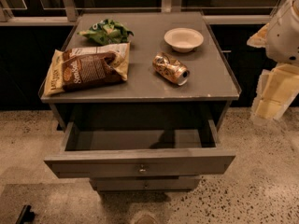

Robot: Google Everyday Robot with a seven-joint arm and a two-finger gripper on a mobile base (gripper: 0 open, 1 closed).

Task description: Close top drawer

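At right edge, hand (273,97), gripper open; top drawer (140,163) pulled out; SunChips bag (88,68) above.

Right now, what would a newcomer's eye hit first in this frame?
The top drawer stands pulled wide open at the front of the grey cabinet, with nothing visible inside. On the table top above it lie a brown snack bag at left, a green bag behind it, a white bowl and a dented can. The gripper hangs at the right edge, beside the cabinet and apart from the drawer.
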